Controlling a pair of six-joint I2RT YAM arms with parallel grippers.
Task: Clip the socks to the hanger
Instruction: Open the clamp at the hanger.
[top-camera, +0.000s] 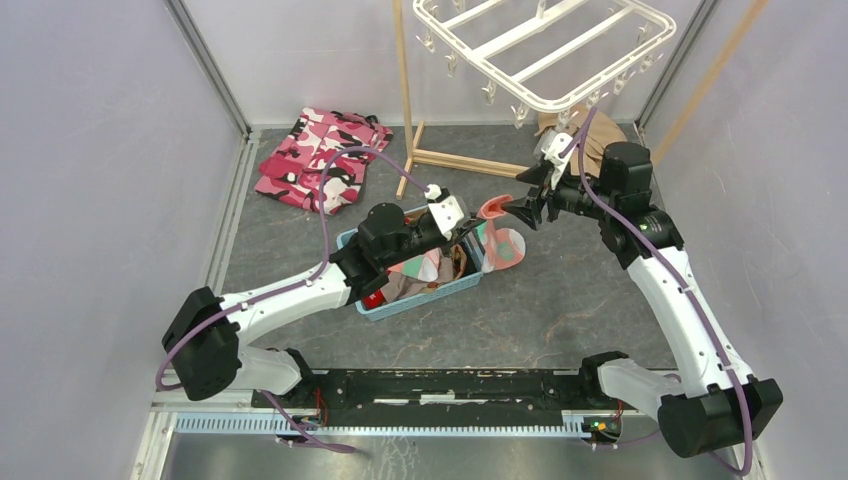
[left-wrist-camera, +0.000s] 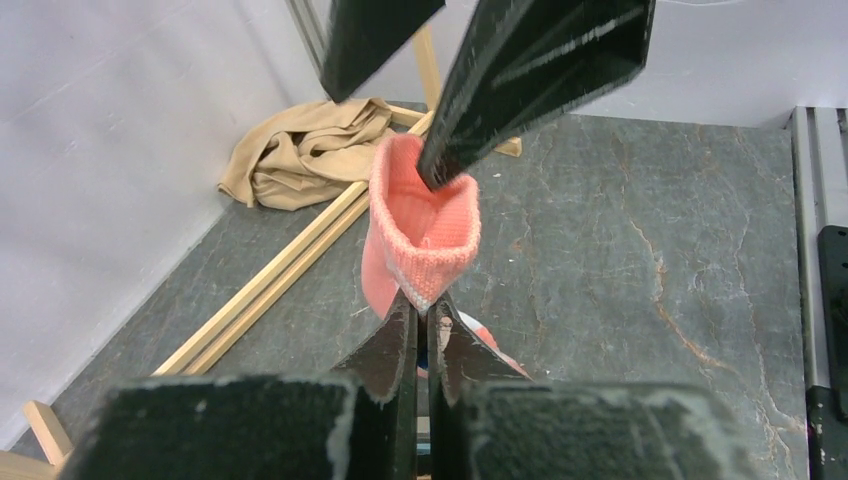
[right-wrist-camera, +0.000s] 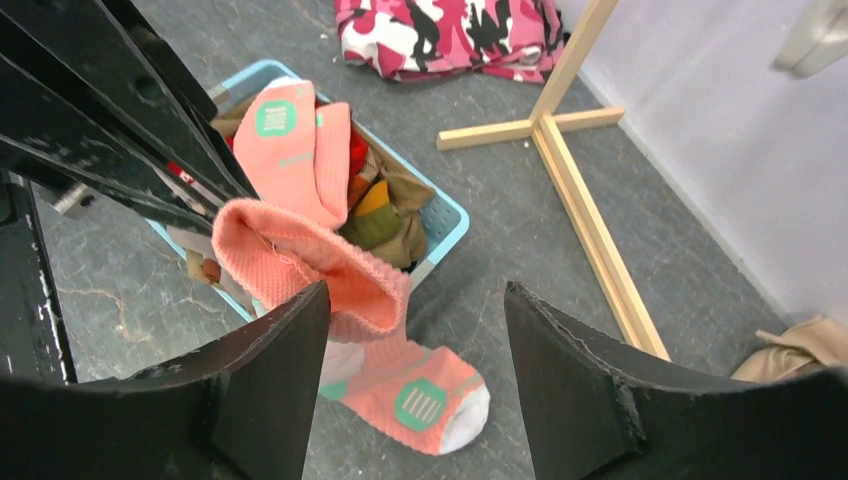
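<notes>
Left gripper (left-wrist-camera: 421, 310) pinches the pink sock (left-wrist-camera: 425, 225) by its cuff, foot hanging just right of the basket (top-camera: 430, 297). Right gripper (right-wrist-camera: 415, 295) stands wide, one finger inside the cuff. It should close squarely on that rim before the left lets go, then lift to the hanger (top-camera: 548, 100), far right.

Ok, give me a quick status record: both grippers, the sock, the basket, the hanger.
left gripper: shut on sock at the cuff
right gripper: open, one finger tip in the cuff's mouth
sock: pink, hanging from left gripper beside basket
basket: blue, more socks inside
hanger: overhead, far right; no sock on the part in view
</notes>
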